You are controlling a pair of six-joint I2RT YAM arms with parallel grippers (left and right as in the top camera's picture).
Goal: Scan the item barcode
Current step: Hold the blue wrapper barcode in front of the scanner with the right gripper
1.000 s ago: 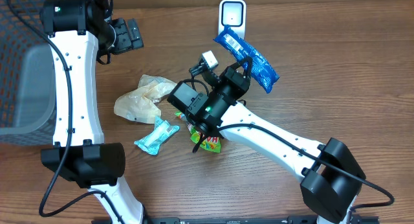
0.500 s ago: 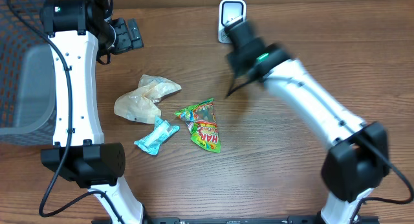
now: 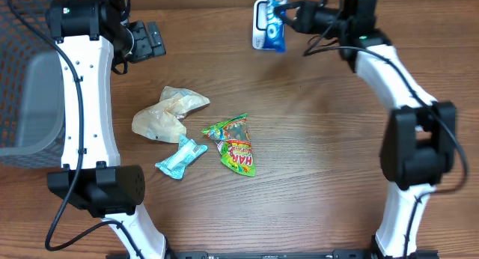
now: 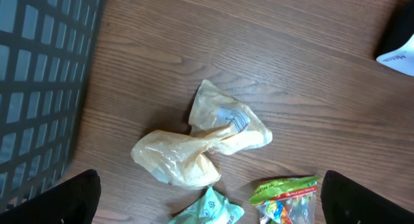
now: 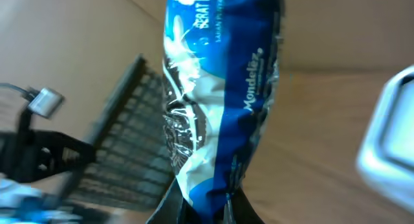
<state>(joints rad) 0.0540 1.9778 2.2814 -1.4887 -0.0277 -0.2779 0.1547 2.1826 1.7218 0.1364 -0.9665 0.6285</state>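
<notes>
A blue and white snack packet [image 3: 272,28] hangs at the back of the table, right in front of the white scanner [image 3: 260,18]. My right gripper [image 3: 289,12] is shut on the packet's end. In the right wrist view the packet [image 5: 220,88] rises upright from my gripper [image 5: 204,208], and the scanner [image 5: 391,133] shows at the right edge. My left gripper [image 3: 148,40] hovers open and empty at the back left. Its dark fingertips [image 4: 55,198] stand wide apart above the other packets.
A crumpled beige bag [image 3: 166,113], a teal packet [image 3: 181,157] and a green candy packet [image 3: 236,145] lie mid-table. The same three show in the left wrist view: beige bag [image 4: 200,140], teal packet [image 4: 208,211], green packet [image 4: 284,198]. A grey mesh basket [image 3: 26,87] stands at the left edge.
My right arm has swung from mid-table to the back, carrying the blue packet up in front of the scanner. The left arm has not moved.
</notes>
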